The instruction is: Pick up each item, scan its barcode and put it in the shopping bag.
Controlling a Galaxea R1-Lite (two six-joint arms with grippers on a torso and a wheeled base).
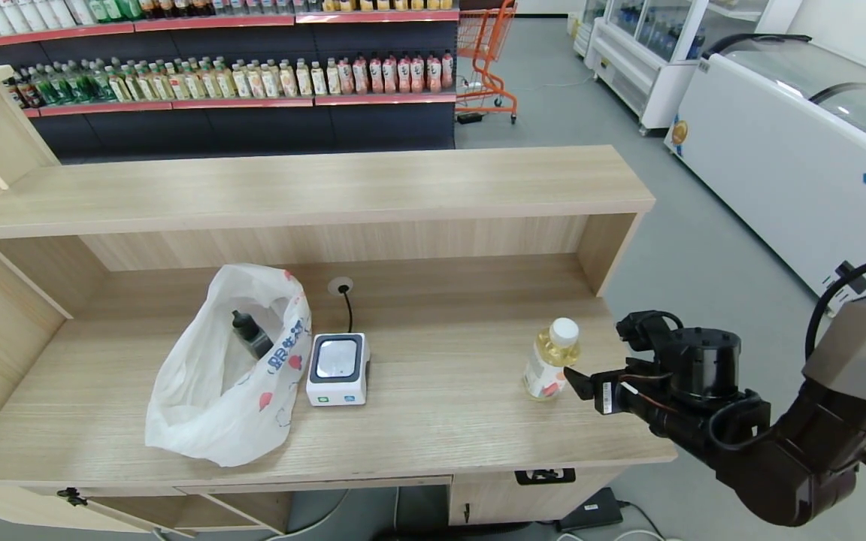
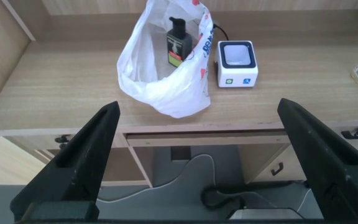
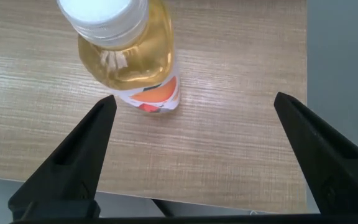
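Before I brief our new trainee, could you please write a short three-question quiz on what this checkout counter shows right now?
1. True or false: the bottle with the white cap stands upright on the counter, outside the shopping bag.
2. What already lies in the shopping bag? A. a dark pump bottle; B. a drinks can; C. a box of tissues.
3. Short answer: are the fingers of the right gripper open or shut?

Key: 1 true; 2 A; 3 open, with the bottle just ahead of them and not yet gripped.
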